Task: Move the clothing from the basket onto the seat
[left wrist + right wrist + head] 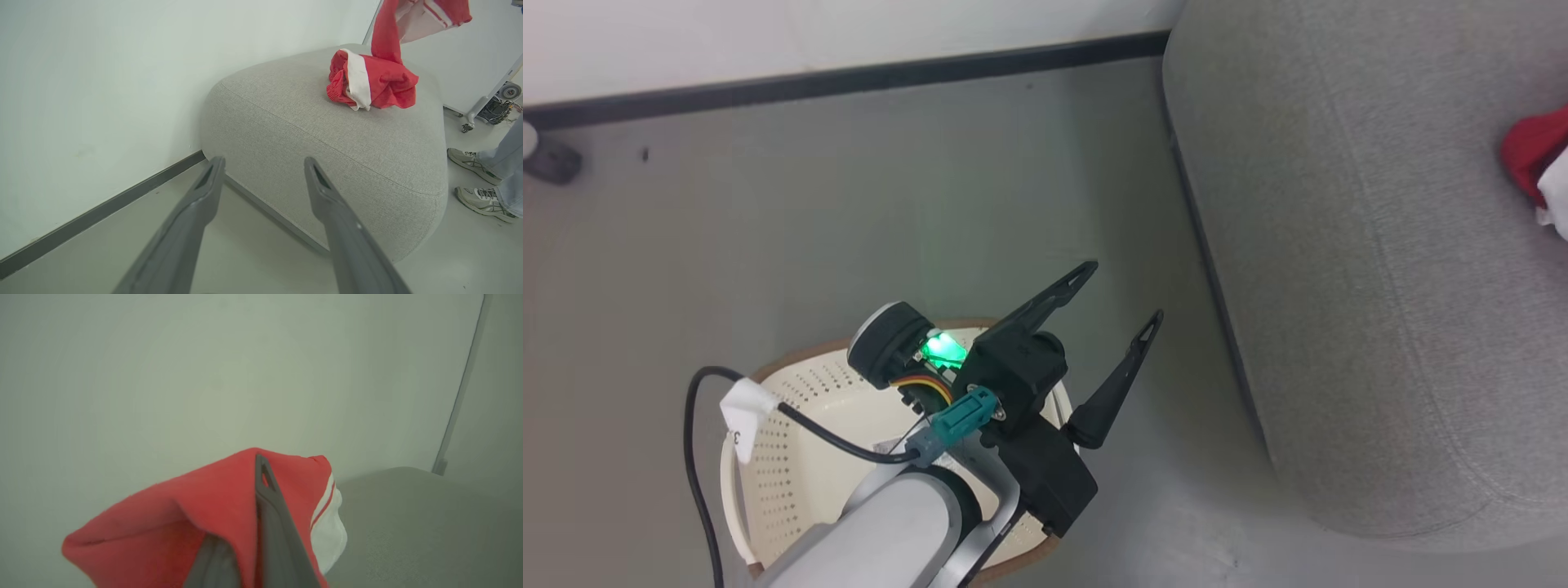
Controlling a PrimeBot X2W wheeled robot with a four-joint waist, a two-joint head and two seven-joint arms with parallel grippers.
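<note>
You can see a small white tag [743,408] on the black cable [837,439]. It has one dark mark that looks like a 3 turned on its side. The little sticker [888,447] in the basket [784,490] is too small for you to read.

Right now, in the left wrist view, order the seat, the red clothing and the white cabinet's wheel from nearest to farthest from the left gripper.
1. The seat, straight ahead of the open left gripper.
2. The red clothing, on the seat's top, farther back to the right.
3. The cabinet wheel, far right, beyond the seat.
</note>
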